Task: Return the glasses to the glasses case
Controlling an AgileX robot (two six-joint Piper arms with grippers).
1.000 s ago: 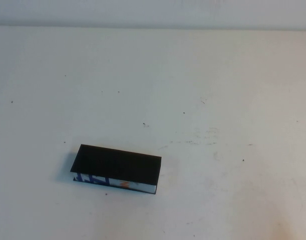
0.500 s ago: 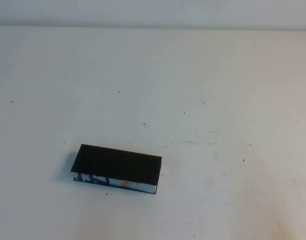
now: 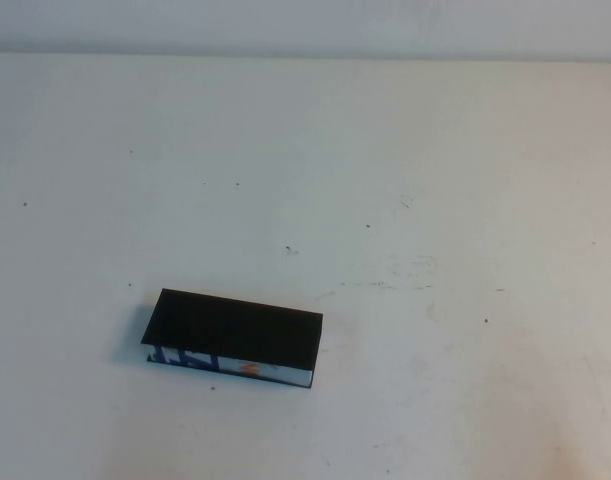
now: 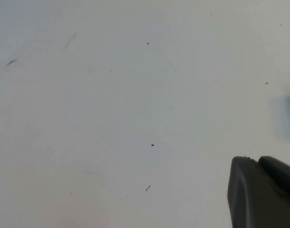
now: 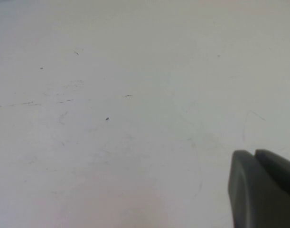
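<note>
The glasses case (image 3: 235,337) is a black flat-lidded box lying closed at the front left of the white table in the high view, its printed white, blue and orange front edge facing me. The glasses are out of view. Neither arm shows in the high view. My left gripper (image 4: 257,160) shows only in the left wrist view, fingers pressed together, empty, above bare table. My right gripper (image 5: 254,153) shows only in the right wrist view, fingers pressed together, empty, above bare table.
The white table (image 3: 405,180) carries small dark specks and faint scuff marks. A blurred dark patch (image 4: 289,116) sits at one edge of the left wrist view.
</note>
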